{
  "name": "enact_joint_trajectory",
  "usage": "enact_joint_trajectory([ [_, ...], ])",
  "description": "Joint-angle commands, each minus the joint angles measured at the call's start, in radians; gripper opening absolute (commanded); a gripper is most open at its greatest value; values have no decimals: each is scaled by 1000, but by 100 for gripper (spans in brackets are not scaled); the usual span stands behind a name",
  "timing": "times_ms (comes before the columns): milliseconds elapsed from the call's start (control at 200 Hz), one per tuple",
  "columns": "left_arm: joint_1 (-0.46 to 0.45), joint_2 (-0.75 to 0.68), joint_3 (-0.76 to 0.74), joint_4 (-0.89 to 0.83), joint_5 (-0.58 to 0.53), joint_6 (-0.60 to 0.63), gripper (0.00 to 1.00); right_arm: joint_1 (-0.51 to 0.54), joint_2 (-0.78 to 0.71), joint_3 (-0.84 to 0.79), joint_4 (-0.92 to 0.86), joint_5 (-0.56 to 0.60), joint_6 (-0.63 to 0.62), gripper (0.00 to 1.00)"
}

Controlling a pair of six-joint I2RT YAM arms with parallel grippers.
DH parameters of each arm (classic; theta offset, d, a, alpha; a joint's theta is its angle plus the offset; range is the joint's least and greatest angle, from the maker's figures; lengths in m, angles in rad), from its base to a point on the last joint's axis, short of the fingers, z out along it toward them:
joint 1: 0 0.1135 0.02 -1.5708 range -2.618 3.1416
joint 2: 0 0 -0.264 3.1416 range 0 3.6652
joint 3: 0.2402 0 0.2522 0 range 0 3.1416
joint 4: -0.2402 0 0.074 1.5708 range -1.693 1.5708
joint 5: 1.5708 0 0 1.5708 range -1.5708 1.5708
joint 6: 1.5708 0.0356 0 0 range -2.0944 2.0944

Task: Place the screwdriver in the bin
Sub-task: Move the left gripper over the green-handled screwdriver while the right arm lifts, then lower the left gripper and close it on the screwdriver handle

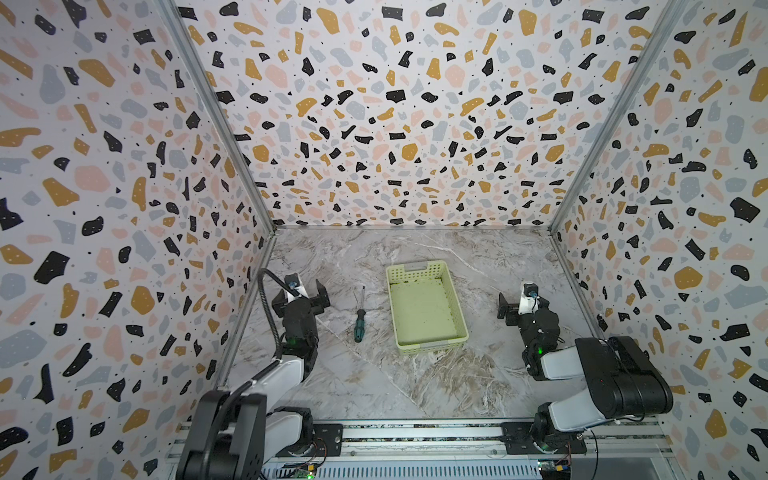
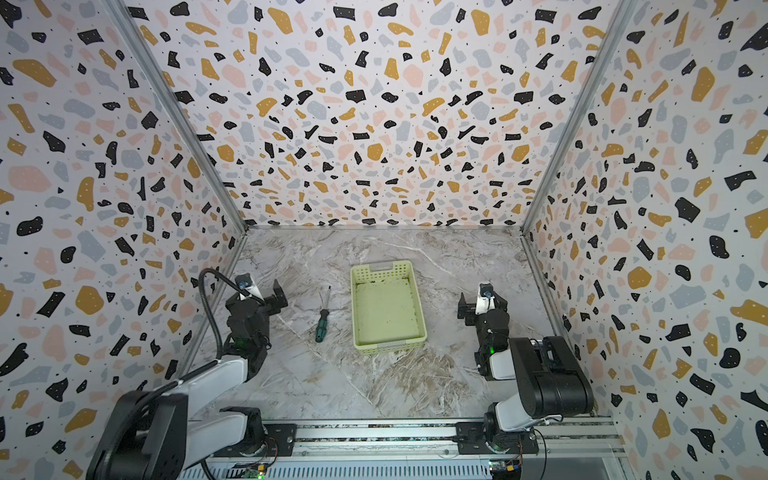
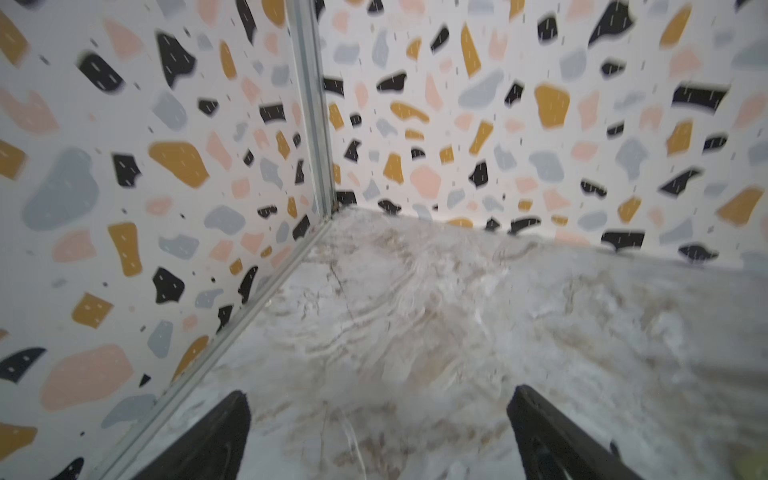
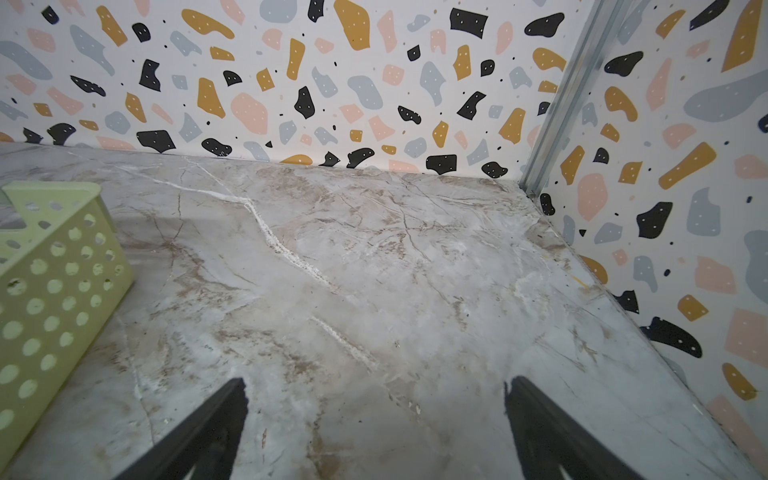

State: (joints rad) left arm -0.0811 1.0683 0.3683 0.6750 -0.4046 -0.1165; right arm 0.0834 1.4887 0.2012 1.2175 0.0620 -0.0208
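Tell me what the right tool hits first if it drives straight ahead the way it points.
Probably the bare tabletop: the right tool aims slightly downward at it, with the bin off to one side. Depth is unclear; the patterned wall lies beyond.

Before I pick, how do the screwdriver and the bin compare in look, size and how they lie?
The screwdriver is slim, dark teal and black with a silver shaft; the bin is broad, pale yellow-green, perforated. The screwdriver is shorter than the bin. Both lie apart on the table, long sides roughly parallel.
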Motion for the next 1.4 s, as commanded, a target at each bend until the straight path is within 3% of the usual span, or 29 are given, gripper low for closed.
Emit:
enact_joint_trajectory([
  [0, -3, -215, 113, -299, -62, -72, 100, 35, -94, 77, -170, 30, -21, 99],
  [70, -2, -350, 188, -445, -81, -120, 100, 30, -164, 223, -492, 55, 68, 99],
  [110, 0, -410, 247, -539, -101, -182, 100, 19, -192, 285, -615, 2, 111, 99],
  [240, 1, -479, 427, -784, 53, -157, 99, 66, -273, 383, -734, -93, 193, 99],
  [516, 1, -315, 512, -1044, 279, -225, 100, 294, -255, 635, -1018, 25, 223, 99],
  [661, -2, -206, 449, -1031, 443, -265, 100, 310, -220, 702, -1136, -63, 278, 99],
  [766, -37, -176, 372, -995, 449, -329, 100, 379, -211, 689, -1173, 31, 251, 99],
  [861, -122, -165, 320, -961, 373, -353, 100, 443, -226, 658, -1177, 100, 240, 99],
  [1187, -249, 40, 229, -863, 293, -392, 100, 466, -357, 578, -1220, 50, 289, 99],
  [1307, -296, 150, 246, -821, 283, -403, 100, 457, -409, 544, -1261, 62, 302, 99],
  [1397, -344, 242, 290, -842, 224, -412, 95, 441, -454, 513, -1275, 61, 310, 99],
])
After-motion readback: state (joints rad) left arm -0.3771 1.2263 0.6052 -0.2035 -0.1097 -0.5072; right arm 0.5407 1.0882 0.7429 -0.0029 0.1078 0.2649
